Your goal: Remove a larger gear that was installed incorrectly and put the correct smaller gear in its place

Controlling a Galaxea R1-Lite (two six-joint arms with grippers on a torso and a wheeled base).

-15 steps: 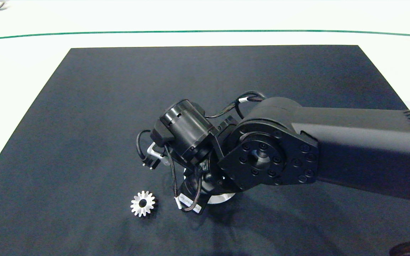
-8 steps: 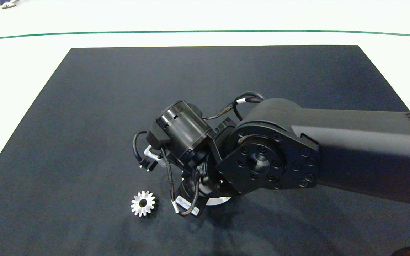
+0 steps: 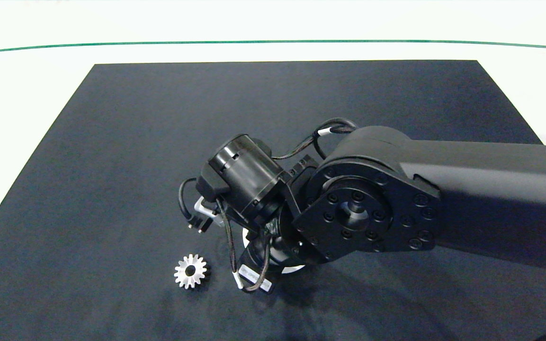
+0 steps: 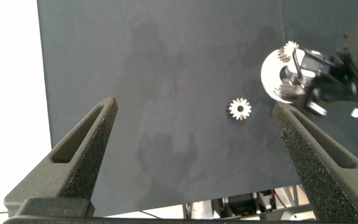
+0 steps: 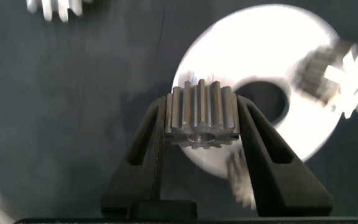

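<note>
Head view: at 7 o'clock on the black mat (image 3: 111, 142), the larger gear (image 3: 190, 271) lies flat; right arm (image 3: 443, 189) reaches in from 3 o'clock above a white disc (image 3: 291, 269).
Left wrist view: left gripper (image 4: 197, 155) hangs spread wide, empty, high above the mat.
Right wrist view: right gripper (image 5: 202, 134) pinches the smaller gear (image 5: 201, 114) on edge, over the disc's rim; 2 gears sit on the disc.

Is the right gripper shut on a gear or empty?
Shut on one: the right gripper's fingers clamp the smaller gear above the white disc.
</note>
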